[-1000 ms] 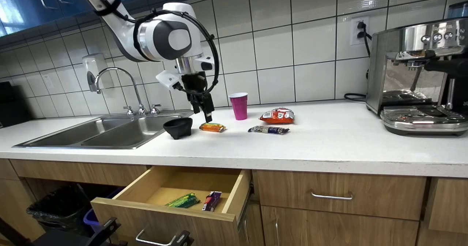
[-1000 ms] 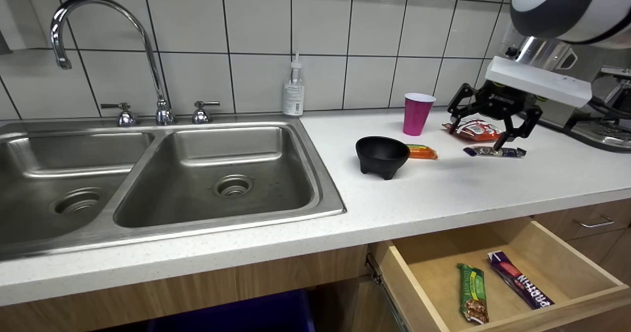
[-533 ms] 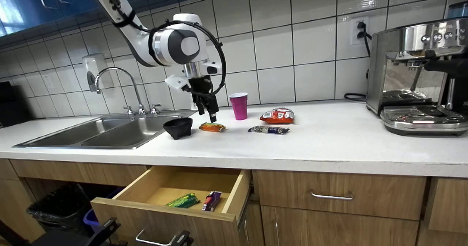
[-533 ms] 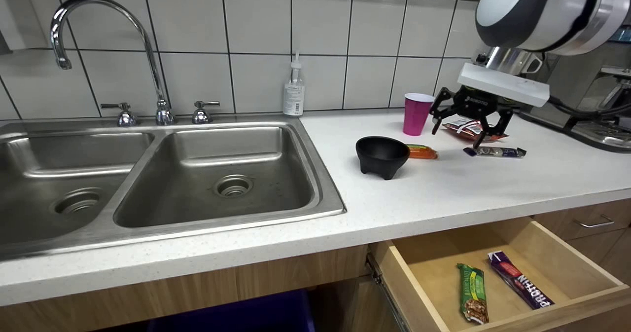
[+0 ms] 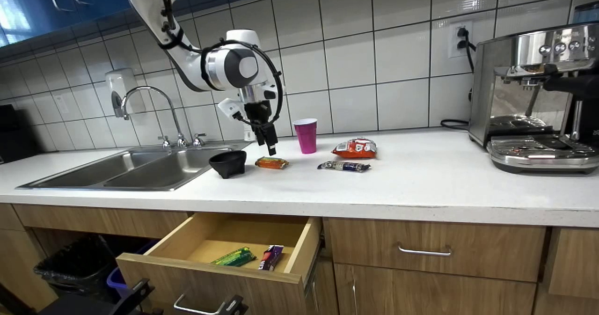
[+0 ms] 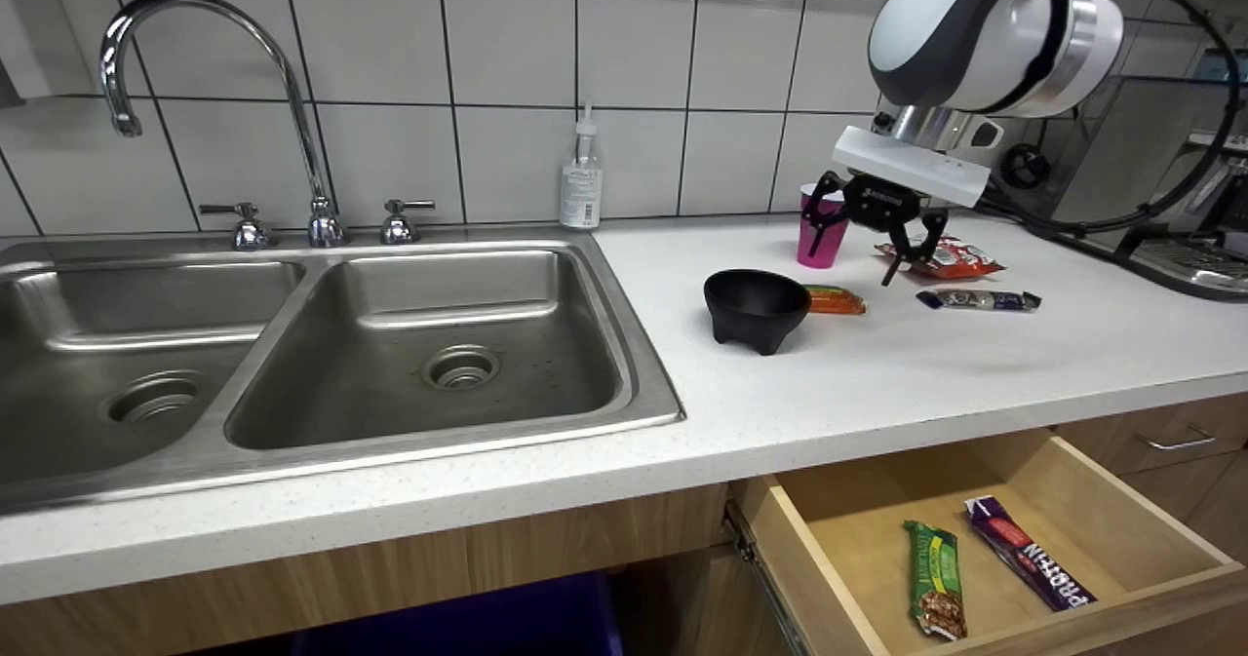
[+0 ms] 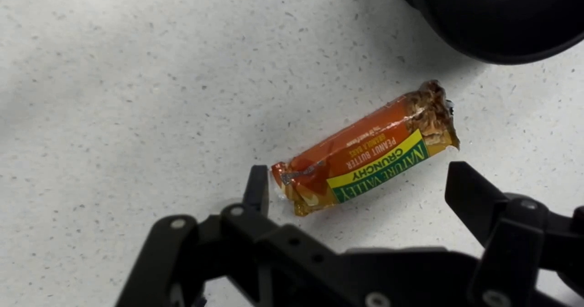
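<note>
The orange granola bar, not yet grasped, lies on the counter right of the black bowl in an exterior view; above hangs the gripper, spread and empty. Further right, the drawer already holds a green bar and a purple bar.

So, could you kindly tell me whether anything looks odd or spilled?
Mainly the wooden drawer, pulled open beneath the counter while the neighbouring drawer is shut. Otherwise nothing stands out: no spill shows around the Nature Valley peanut butter granola bar.
</note>
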`<state>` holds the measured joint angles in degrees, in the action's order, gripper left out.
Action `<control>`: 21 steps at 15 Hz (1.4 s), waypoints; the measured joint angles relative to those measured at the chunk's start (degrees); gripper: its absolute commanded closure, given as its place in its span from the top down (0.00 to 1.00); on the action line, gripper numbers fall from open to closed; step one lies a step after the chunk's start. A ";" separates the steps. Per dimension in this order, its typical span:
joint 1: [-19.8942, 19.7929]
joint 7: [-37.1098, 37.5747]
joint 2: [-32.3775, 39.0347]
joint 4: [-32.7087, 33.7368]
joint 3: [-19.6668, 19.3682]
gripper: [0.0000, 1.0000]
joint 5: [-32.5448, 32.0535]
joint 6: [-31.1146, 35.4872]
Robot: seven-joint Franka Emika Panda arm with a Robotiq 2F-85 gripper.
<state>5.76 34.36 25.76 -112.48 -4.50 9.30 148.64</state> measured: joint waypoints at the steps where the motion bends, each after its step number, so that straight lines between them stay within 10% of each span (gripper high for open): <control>1: 0.54 1.65 1.20 1.39 -0.33 1.00 0.00 -0.32; 21: 3.06 18.18 13.88 17.71 -2.79 1.00 -0.06 -8.84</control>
<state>8.82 52.54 39.64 -94.77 -7.29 9.25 139.80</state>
